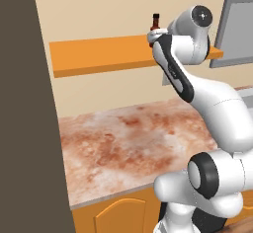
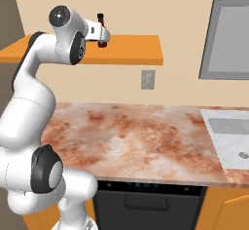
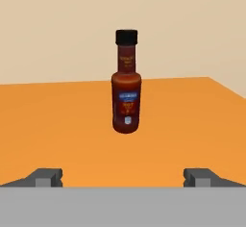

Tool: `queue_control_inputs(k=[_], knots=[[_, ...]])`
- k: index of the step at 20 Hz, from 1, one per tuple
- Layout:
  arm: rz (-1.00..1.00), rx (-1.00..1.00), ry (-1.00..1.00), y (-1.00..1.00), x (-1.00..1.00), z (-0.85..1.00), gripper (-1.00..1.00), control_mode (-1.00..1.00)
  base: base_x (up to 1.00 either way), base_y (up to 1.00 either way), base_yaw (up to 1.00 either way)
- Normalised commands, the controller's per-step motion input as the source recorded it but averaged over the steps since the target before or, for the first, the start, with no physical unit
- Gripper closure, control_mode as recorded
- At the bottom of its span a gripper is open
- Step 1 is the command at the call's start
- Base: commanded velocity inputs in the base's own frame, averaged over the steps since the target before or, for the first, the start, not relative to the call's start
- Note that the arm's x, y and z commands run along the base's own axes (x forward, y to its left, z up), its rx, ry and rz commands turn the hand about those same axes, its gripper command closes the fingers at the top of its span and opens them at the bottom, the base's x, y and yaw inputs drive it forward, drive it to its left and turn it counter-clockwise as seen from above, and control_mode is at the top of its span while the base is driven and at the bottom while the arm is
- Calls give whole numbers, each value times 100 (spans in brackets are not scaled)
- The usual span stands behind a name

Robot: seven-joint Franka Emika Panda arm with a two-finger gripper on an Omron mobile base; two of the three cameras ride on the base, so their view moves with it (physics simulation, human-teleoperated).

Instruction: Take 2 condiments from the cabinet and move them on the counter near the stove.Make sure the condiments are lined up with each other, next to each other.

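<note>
Your two-finger gripper (image 3: 123, 177) stands released, its dark tips spread wide at six o'clock of the hand view and squared on the dark-red sauce bottle with black cap (image 3: 127, 84), likely so the jaws can slide past both sides. The bottle stands upright at twelve o'clock on the flat open orange wall shelf (image 3: 57, 120), untouched. From the base cameras your white wrist hides most of the bottle, and you cannot make out its label.

Kitchen backdrop: plain beige wall (image 2: 180, 9) as landmark.

Small white wall outlet plate (image 2: 148, 79) set low on the beige wall. Grey steel framed unit (image 2: 228, 34) hangs at the wall's right end. White inset sink basin (image 2: 231, 136) lies below that unit. Tall dark brown panel (image 1: 24, 118) stands at the wall's left end. Black dishwasher front (image 2: 146, 204) sits under the wall's middle.
</note>
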Motion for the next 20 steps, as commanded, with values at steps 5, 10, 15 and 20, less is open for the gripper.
queue_control_inputs(k=[5,10,15,20], knots=[[-2,0,0,6,19,-5,-100,-100,0,0,0],[-3,0,0,5,16,-8,-100,-100,0,0,0],[-2,0,0,0,18,-6,-100,-100,0,0,0],[-1,0,0,0,22,-9,-100,-100,0,0,0]])
